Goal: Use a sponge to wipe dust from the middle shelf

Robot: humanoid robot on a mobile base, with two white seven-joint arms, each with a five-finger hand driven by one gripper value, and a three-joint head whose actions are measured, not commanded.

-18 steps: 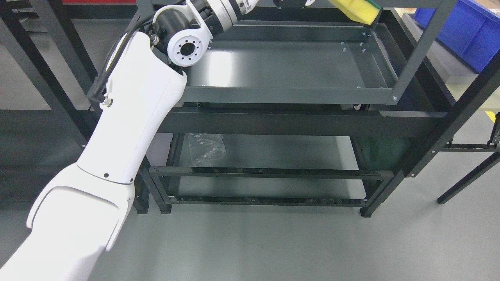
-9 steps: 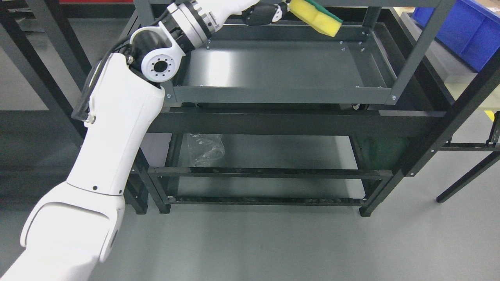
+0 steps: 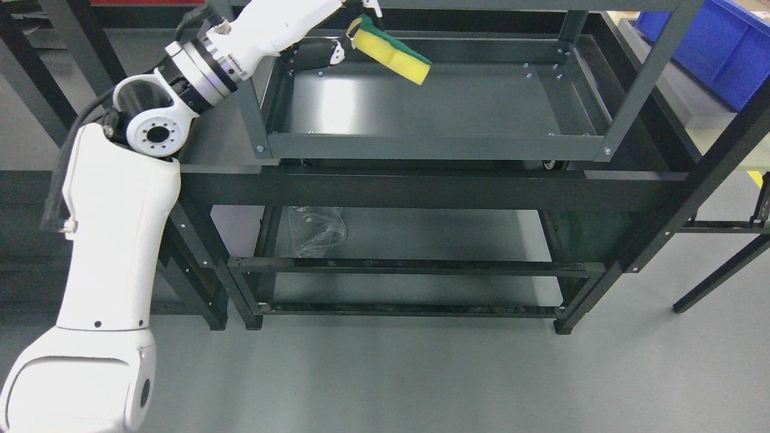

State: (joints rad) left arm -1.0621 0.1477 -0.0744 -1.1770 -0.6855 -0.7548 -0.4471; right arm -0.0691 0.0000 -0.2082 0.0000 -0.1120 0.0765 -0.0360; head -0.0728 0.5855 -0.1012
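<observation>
Sponge [image 3: 394, 53] shifted left from the rear right corner | left hand [image 3: 322, 51] fingers gripping it over middle shelf [image 3: 421, 102] | grey floor [image 3: 421, 373], blue bin [image 3: 716, 42] right.

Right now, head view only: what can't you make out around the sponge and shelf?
- Left robot hand: mostly hidden behind the yellow sponge with green scrub pad and the white forearm; its grip is only partly visible.
- Sponge contact with the dark grey metal shelf tray: cannot tell.
- Dust on the tray: too fine, glare.
- Right robot hand: not in view.
</observation>
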